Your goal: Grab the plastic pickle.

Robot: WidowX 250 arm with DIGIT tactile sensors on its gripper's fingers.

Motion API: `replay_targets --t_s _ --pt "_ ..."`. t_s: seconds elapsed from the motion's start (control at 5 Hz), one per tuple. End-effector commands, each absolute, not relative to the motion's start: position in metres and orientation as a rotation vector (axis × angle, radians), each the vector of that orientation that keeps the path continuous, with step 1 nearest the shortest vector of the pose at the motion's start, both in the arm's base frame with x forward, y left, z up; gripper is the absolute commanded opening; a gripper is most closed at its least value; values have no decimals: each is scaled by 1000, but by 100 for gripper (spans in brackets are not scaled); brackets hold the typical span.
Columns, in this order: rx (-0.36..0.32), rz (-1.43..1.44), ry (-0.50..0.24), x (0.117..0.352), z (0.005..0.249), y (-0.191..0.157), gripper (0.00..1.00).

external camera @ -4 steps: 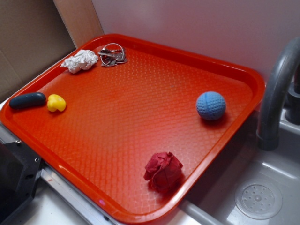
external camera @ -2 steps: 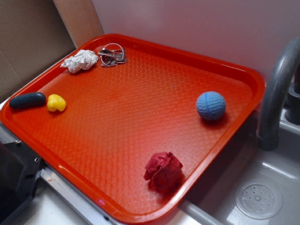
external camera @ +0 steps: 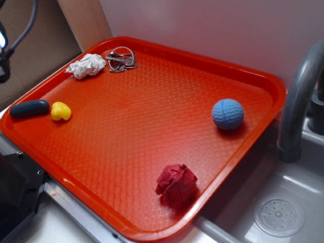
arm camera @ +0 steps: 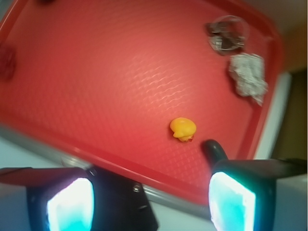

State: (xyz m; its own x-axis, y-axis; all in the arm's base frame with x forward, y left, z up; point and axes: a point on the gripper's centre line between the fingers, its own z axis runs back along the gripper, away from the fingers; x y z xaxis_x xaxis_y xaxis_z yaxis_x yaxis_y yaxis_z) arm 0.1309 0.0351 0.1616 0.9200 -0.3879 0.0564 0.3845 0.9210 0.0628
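The plastic pickle [external camera: 30,108] is a dark blue-green capsule lying at the left edge of the red tray [external camera: 167,55], just left of a small yellow toy [external camera: 61,111]. In the wrist view only its rounded end [arm camera: 213,148] shows, with the rest hidden behind my right finger [arm camera: 232,201]. My gripper [arm camera: 150,202] is open, holds nothing, and hovers high over the tray's near-left rim. In the exterior view only a dark sliver of the arm [external camera: 4,55] and its cable show at the upper left edge, above and left of the pickle.
On the tray lie a blue dimpled ball [external camera: 227,114], a crumpled red cloth [external camera: 176,184], a white paper wad [external camera: 87,66] and a metal key ring [external camera: 121,59]. A grey faucet [external camera: 296,101] and sink [external camera: 278,215] stand right. A black block [external camera: 17,190] sits below the tray's left corner.
The arm and its cable have come into the exterior view at the upper left edge. Nothing on the tray has moved.
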Motion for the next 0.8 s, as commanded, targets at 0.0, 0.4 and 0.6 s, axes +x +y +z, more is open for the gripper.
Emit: replay_targets --t_s 0.0,0.4,0.6 --pt "98 -416 11 135 102 104 100" --pt "213 -232 -64 140 39 138 100" --pt "213 -232 -64 140 39 138 100"
